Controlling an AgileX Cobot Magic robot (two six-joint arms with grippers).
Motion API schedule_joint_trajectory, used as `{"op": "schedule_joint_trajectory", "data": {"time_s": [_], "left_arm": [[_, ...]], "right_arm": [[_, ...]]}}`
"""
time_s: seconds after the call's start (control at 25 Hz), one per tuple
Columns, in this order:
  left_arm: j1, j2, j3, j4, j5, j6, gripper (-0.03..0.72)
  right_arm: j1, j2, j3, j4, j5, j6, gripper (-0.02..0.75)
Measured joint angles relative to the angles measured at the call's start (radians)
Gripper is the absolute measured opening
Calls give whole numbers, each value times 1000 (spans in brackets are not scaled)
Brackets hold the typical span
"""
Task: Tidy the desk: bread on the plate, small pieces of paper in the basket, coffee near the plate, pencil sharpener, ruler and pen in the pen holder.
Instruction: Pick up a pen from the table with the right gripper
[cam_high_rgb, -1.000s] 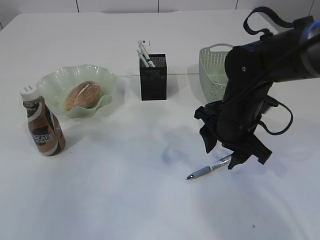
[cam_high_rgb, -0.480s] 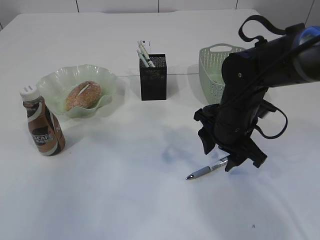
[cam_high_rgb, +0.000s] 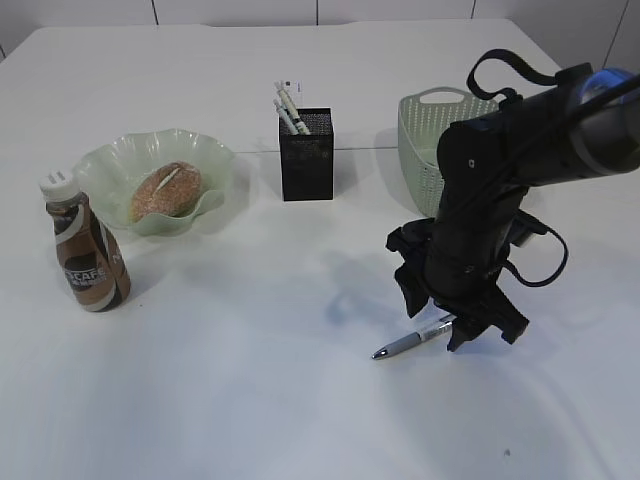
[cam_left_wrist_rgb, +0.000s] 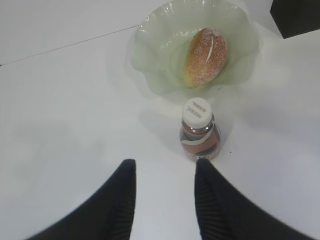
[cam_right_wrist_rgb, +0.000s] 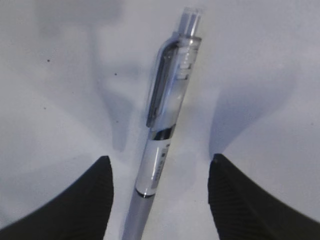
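White table (cam_high_rgb: 250, 400) fills the whole exterior view. At the far left stands a brown coffee bottle (cam_high_rgb: 86, 255) with a white cap, just beside a pale green plate (cam_high_rgb: 110, 165) with wavy edges. A round bread (cam_high_rgb: 165, 190) lies on the plate. In the upper middle is a black pen holder (cam_high_rgb: 306, 155) with white sticks poking out of the top. To the right of it, in the upper right, sits a light green basket (cam_high_rgb: 425, 140) with little holes.

Lower right, the black right arm bends down over a silver pen (cam_high_rgb: 410, 340) that lies flat on the table. In the right wrist view the right gripper (cam_right_wrist_rgb: 159, 195) is open, with one finger on each side of the pen (cam_right_wrist_rgb: 167, 120) and not touching it.

In the left wrist view the left gripper (cam_left_wrist_rgb: 164, 200) is at the bottom, partly open and holding nothing. The coffee bottle (cam_left_wrist_rgb: 200, 130) stands just above it in the picture, with the plate (cam_left_wrist_rgb: 150, 60) and bread (cam_left_wrist_rgb: 206, 56) at the top.
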Motion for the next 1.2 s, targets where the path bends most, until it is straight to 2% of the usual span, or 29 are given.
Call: {"op": "schedule_joint_trajectory", "data": {"time_s": [1.2], "left_arm": [[0, 0, 0, 4, 0, 0, 274]], "right_arm": [[0, 1, 0, 0, -37, 32, 475]]}}
